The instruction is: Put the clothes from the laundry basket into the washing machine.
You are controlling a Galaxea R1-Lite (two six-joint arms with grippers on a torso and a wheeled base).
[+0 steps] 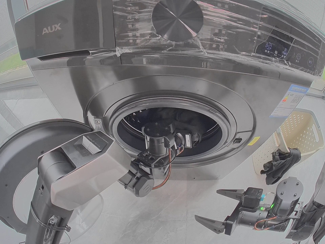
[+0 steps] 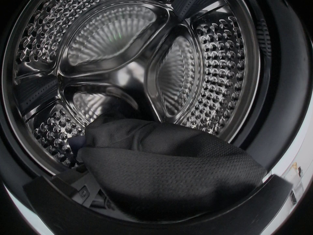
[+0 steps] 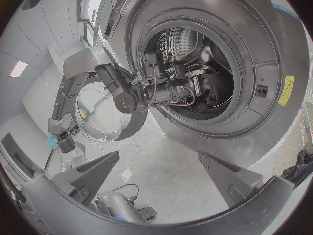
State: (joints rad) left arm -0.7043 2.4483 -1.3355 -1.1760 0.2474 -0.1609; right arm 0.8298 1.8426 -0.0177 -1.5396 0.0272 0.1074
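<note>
**Left arm in the drum, right arm idle by the basket**

The washing machine [image 1: 189, 85] faces the robot with its round door [image 1: 20, 160] swung open to the left. To its right a cream laundry basket [image 1: 301, 126] stands upright beside the machine, and 1 black garment [image 1: 279, 163] hangs over its rim.

The left arm [image 1: 84, 166] bends inward, its wrist through the opening and its end effector [image 1: 193, 139] inside the drum [image 2: 107, 39]. A black mesh cloth [image 2: 169, 167] lies low across the drum mouth, long axis side to side, covering that end effector; its jaws are wide open.

The right end effector [image 1: 208, 204] hovers low over the floor [image 1: 162, 207], pointing left, spread wide and holding nothing.
</note>
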